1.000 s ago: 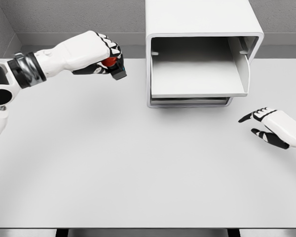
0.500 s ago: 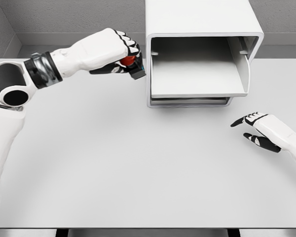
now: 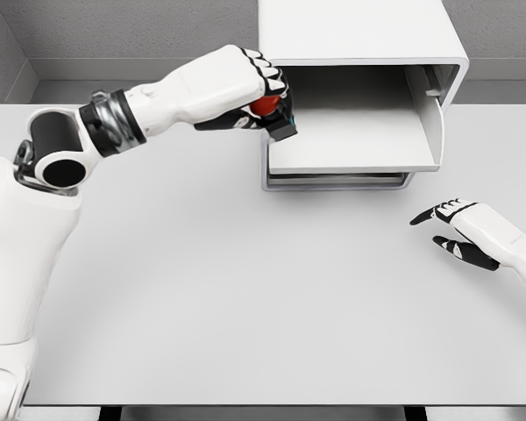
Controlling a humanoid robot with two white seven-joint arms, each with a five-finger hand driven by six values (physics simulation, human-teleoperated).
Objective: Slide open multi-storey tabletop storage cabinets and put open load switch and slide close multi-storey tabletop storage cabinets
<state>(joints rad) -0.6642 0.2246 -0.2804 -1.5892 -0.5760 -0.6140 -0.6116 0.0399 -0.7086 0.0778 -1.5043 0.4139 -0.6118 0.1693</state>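
The left hand reaches across from the left edge with its arm stretched out toward the cabinet, and its fingers are clenched around the switch, a small part with a red top and a dark body poking out below the knuckles. The hand holds it high, level with the open drawer, most likely so the part clears the drawer's front lip and can go down inside rather than knock against it. The switch sits right at the drawer's left front corner, over the edge but not resting on the drawer floor as far as can be seen.

The drawer is pulled forward out of the cabinet, its flat bottom bare and ready to take the part. A lower drawer beneath it looks pushed in.

Farther right, the right hand hovers low over the table, well apart from the cabinet, fingers loose and spread, gripping nothing. It seems parked there to push the drawer in once the switch is released.
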